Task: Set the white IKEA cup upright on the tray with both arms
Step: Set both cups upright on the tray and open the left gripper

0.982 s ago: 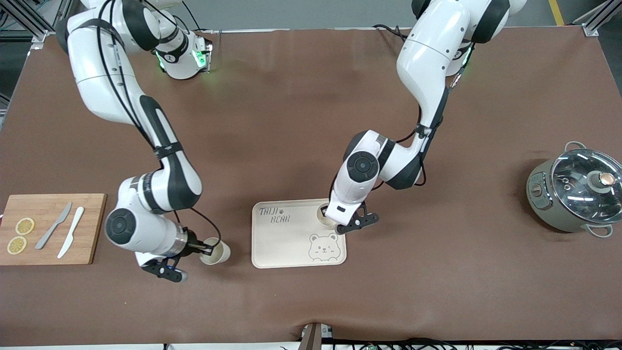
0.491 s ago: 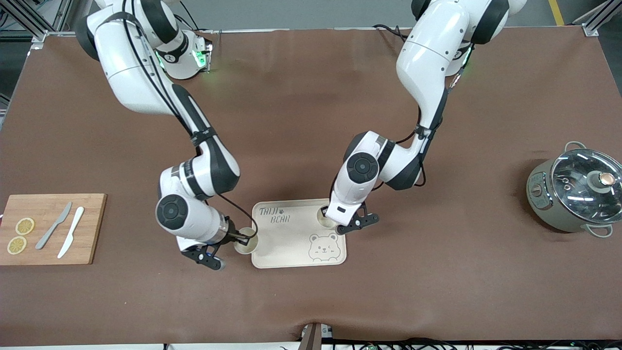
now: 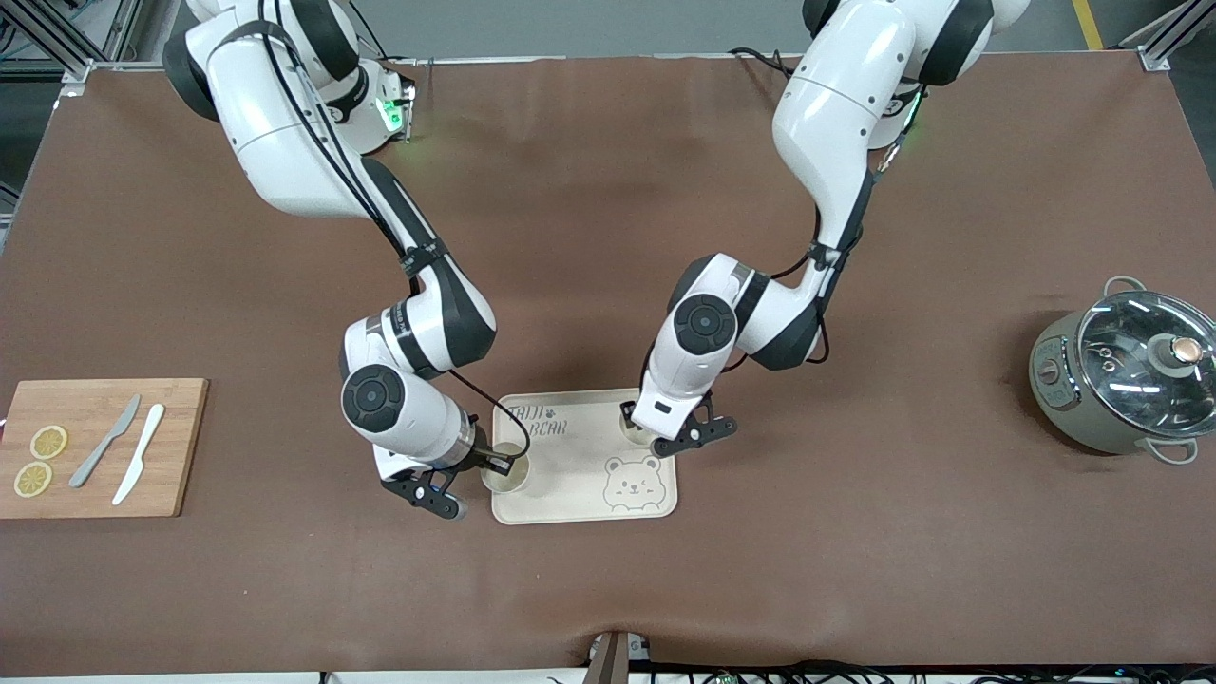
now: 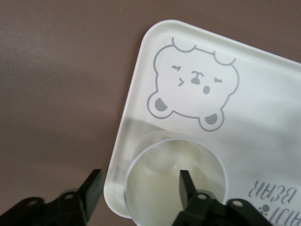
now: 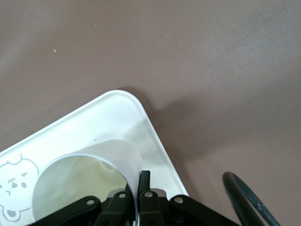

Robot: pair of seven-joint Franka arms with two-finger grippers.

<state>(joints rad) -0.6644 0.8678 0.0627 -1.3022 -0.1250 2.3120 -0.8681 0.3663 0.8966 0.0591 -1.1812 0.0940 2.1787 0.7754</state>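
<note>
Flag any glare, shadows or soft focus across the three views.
Front view: sharp, glare streaks on the pot's glass lid, soft arm shadows on the brown mat. Left wrist view: cup throws a grey shadow on the tray; left gripper blurred. Right wrist view: right gripper and cup rim soft.

Bright, even overhead light casts soft shadows on the table [image 3: 589,237]; glare streaks the pot lid [image 3: 1145,356].
</note>
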